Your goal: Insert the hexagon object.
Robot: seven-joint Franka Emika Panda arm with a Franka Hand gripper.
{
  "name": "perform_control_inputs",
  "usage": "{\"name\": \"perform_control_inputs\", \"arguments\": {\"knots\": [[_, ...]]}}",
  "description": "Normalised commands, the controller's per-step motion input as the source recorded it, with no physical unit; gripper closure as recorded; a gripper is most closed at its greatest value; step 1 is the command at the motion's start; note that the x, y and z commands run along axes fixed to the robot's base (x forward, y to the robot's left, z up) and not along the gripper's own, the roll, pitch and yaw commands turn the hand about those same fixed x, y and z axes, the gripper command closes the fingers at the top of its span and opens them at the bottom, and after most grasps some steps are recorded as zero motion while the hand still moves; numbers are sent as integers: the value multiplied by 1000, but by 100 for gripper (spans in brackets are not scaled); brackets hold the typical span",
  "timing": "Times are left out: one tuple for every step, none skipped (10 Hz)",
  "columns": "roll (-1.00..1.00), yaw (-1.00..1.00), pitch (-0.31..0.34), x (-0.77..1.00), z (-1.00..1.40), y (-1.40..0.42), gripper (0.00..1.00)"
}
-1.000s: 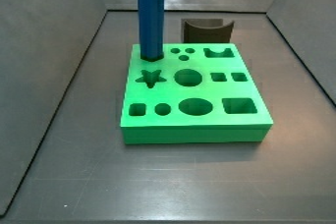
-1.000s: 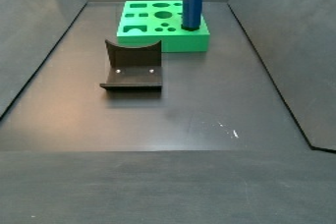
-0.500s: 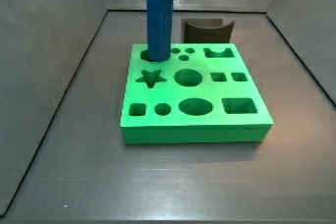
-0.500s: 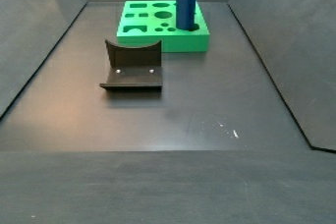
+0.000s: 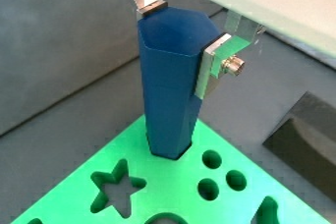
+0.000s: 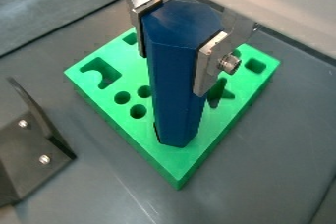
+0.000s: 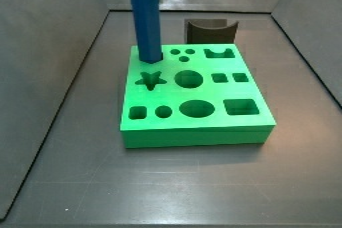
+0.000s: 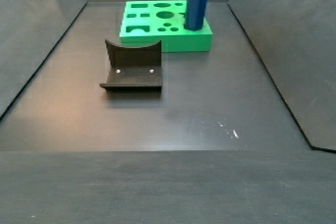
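Hexagon object (image 5: 171,90), a tall blue faceted bar, stands upright with its lower end at a corner hole of the green board (image 6: 118,76). We see the end effector (image 6: 174,33) pinching its upper part, silver fingers (image 5: 214,63) pressed against opposite faces. On the dark desk (image 8: 197,110), the fixture (image 8: 132,67) sits well apart from the board.

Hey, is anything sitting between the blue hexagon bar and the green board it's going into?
Nothing visible does. The gripper grips the hexagon object near its top, and in both wrist views its lower end already meets the green board at a corner. The fixture stands apart.
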Motion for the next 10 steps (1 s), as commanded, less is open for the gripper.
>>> {"name": "perform_control_inputs", "arguments": {"knots": [[209, 77, -20, 80, -263, 0, 100], [166, 54, 0, 177, -291, 0, 100], [160, 17, -84, 126, -511, 0, 100], [144, 0, -33, 151, -403, 0, 100], [141, -114, 0, 257, -354, 0, 100], [107, -154, 0, 226, -363, 43, 100], [46, -114, 7, 194, -271, 89, 100], [-13, -94, 0, 43, -34, 0, 100], [-29, -3, 0, 0, 0, 26, 100], [0, 0, 0, 0, 0, 0, 100]]}}
